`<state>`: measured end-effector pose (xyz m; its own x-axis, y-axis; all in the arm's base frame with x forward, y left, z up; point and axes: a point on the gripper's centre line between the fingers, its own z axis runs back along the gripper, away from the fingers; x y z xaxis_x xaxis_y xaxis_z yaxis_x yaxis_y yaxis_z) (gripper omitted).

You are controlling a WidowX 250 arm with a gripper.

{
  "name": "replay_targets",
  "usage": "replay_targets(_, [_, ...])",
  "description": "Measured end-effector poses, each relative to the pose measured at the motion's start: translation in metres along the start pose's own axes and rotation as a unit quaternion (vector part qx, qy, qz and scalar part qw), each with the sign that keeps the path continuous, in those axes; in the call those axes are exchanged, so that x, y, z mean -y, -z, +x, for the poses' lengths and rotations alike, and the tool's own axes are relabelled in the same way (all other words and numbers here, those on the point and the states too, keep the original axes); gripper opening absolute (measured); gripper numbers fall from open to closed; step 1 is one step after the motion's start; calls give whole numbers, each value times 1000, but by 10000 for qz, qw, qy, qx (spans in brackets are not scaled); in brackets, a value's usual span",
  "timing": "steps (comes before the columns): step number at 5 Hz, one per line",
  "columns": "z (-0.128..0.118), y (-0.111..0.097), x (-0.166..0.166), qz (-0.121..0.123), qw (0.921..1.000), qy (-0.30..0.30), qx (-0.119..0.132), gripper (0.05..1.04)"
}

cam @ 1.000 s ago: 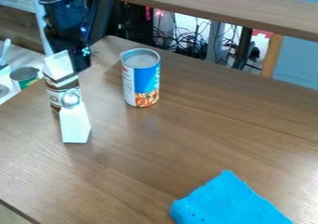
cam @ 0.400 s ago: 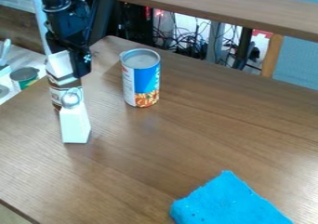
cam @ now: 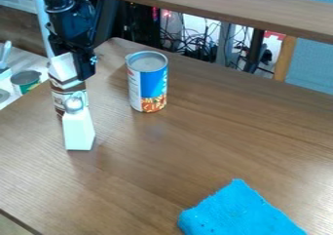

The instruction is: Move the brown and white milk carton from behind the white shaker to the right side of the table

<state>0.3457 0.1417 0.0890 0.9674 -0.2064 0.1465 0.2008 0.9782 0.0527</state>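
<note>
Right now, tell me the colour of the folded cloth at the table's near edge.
The cloth is bright blue, seen in the camera view.

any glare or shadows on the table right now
In the camera view, pale glare on the tabletop toward the right edge, past the blue cloth; in the camera view, soft, blurry reflections below the can and the white block; also in the camera view, the black arm shows little shading detail
</note>
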Motion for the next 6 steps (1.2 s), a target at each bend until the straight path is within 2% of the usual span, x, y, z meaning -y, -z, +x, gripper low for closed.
replay_targets(1, [-1,-1,0,24,10000,-38,11,806])
replay_targets(2, [-1,-5,0,-65,9996,-271,-47,806])
replay_targets(3, [8,-31,-20,622,9936,-947,-17,806])
replay_targets(4, [30,-78,-8,1041,9879,-1116,261,806])
replay_targets(5, [50,-113,17,690,9909,-1010,557,806])
replay_targets(6, [75,-142,54,180,9935,-691,888,806])
